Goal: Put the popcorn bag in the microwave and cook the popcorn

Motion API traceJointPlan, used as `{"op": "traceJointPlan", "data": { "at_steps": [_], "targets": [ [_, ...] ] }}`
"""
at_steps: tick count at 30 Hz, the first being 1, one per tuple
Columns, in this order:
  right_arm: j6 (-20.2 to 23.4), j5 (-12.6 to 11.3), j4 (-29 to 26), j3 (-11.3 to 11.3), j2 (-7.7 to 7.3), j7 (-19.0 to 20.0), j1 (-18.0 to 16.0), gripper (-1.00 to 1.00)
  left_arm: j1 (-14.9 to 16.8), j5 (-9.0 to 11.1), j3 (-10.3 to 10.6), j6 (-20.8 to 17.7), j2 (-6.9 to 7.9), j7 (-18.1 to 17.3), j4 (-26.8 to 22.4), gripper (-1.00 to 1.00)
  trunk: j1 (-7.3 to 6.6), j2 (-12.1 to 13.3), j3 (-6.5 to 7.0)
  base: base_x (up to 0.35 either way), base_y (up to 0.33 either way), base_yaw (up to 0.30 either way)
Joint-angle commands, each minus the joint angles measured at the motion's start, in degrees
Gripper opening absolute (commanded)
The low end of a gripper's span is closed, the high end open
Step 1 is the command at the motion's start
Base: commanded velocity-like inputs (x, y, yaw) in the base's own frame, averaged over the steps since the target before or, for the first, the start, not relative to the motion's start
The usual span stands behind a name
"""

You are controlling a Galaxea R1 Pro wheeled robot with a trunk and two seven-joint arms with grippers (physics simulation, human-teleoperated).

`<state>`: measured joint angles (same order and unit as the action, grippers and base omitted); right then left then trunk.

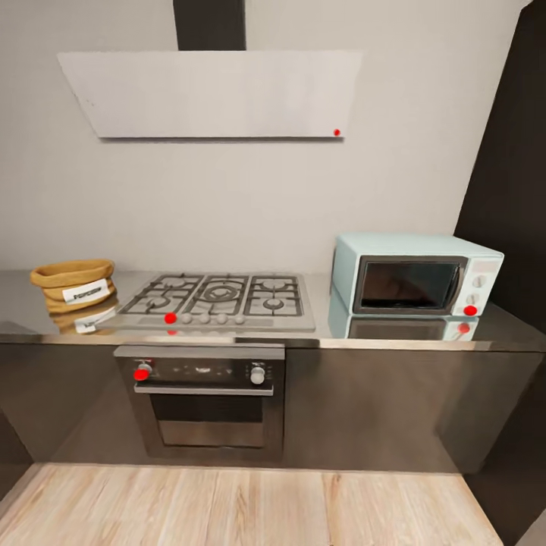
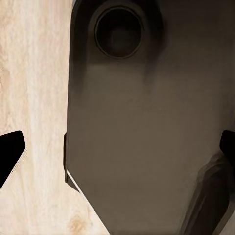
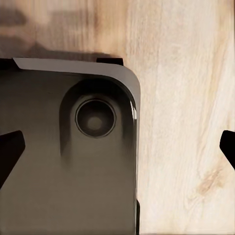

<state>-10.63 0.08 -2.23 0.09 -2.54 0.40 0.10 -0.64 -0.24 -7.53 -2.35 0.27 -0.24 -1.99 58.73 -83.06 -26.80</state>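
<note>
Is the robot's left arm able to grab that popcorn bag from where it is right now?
Probably not yet. The popcorn bag sits on the countertop left of the gas hob, unobstructed, but the left gripper hangs open, pointing down at the robot's base and wood floor.

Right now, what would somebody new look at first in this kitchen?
Probably the mint-blue microwave, door closed, on the right end of the grey countertop. Next, the tan popcorn bag with its white label, at the left end beside the gas hob. A dark oven sits below the hob.
</note>
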Motion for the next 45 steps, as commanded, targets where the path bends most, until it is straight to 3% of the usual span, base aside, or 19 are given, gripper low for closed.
{"op": "traceJointPlan", "data": {
  "at_steps": [1, 15, 31, 37, 40, 45],
  "targets": [
    [-0.1, 0.0, -0.1, 0.0, 0.0, 0.0, 0.0, 1.0, -0.1, 0.0, -0.4, -0.3, -0.01, 0.0, -0.2, 1.0, 0.0, 0.0, -0.03, 0.0, 0.0, -0.297],
    [-0.1, 0.0, -0.1, 0.0, 0.0, 0.0, 0.1, 1.0, -0.1, 0.0, -0.4, -0.4, 0.0, 0.1, -0.1, 1.0, 0.0, 0.0, -0.03, 0.104, -0.08, -0.297],
    [-0.1, 0.0, -0.1, 0.0, 0.0, 0.0, 0.0, 1.0, -0.1, 0.0, -0.4, -0.9, -0.14, 0.4, -0.1, 1.0, 0.0, 0.0, -0.03, 0.229, -0.253, -0.295],
    [0.0, 0.0, -0.6, -0.1, 0.01, 0.3, 0.0, 1.0, -0.1, 0.0, -0.4, -0.9, -0.18, 0.4, -0.1, 1.0, 0.0, 0.0, -0.03, 0.159, -0.311, -0.066],
    [-0.1, 0.1, -5.6, 0.0, 0.02, 0.2, 0.0, 1.0, -0.1, 0.0, -0.4, -0.8, -0.18, 0.4, -0.1, 1.0, 0.0, 0.0, -0.03, 0.106, -0.225, -0.003],
    [0.2, 0.3, -27.9, 0.2, 0.01, 0.1, 0.0, 1.0, -0.1, 0.0, -0.4, -0.3, -0.21, 0.4, -0.2, 1.0, 0.0, 0.0, -0.03, 0.012, -0.025, 0.0]
  ]
}}
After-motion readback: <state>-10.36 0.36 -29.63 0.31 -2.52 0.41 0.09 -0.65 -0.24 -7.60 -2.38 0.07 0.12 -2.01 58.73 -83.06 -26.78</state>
